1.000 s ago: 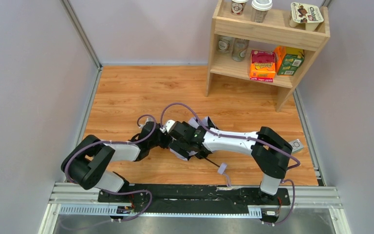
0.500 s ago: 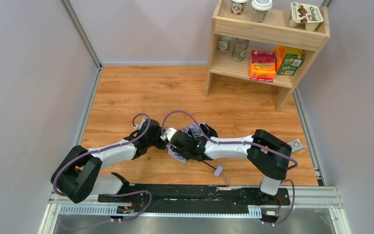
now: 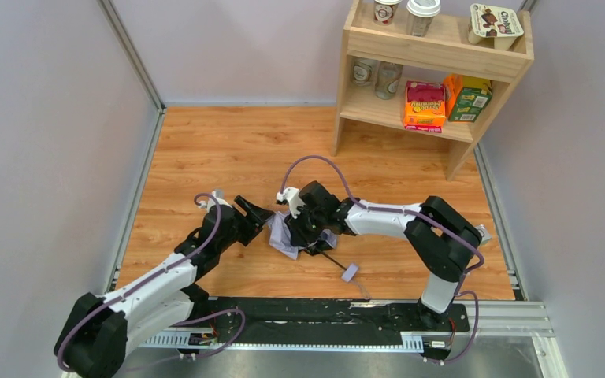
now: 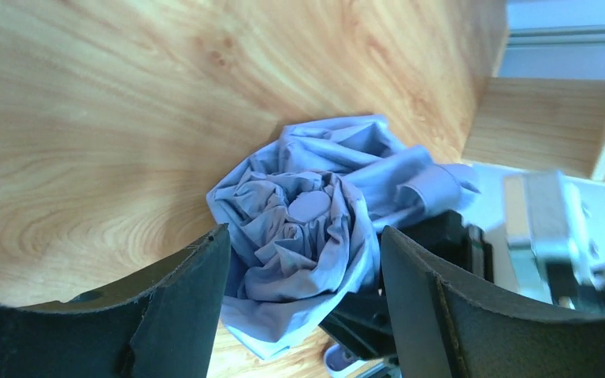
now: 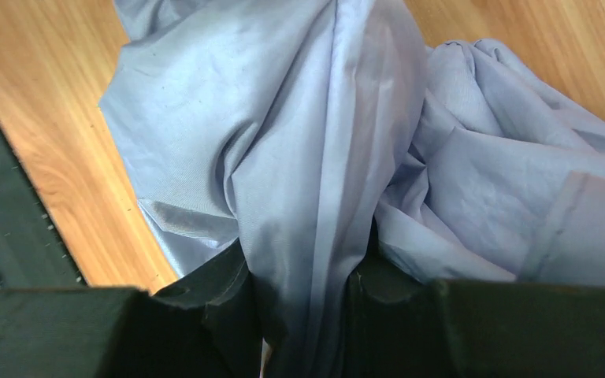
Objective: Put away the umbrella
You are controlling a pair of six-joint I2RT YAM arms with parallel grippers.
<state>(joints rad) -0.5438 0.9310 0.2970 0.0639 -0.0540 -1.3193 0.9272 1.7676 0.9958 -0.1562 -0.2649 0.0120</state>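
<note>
The umbrella (image 3: 282,236) lies crumpled on the wooden floor as a pale lavender bundle. Its slim black shaft (image 3: 332,260) runs toward the near right and ends at a lavender handle (image 3: 350,273). My right gripper (image 3: 302,228) comes in from the right and is shut on a fold of the umbrella (image 5: 315,157); in the right wrist view both fingers (image 5: 220,295) pinch the cloth. My left gripper (image 3: 258,214) stands open just left of the bundle, apart from it. In the left wrist view the umbrella (image 4: 307,228) sits beyond the spread fingertips (image 4: 205,268).
A wooden shelf unit (image 3: 433,55) stands at the back right with cups, a jar and snack boxes (image 3: 425,106) on it. Grey walls close off the left, back and right. A small tag (image 3: 480,234) lies at the floor's right edge.
My left gripper has opened and drawn back to the left, off the umbrella. My right gripper has shut on the fabric and shifted slightly lower.
</note>
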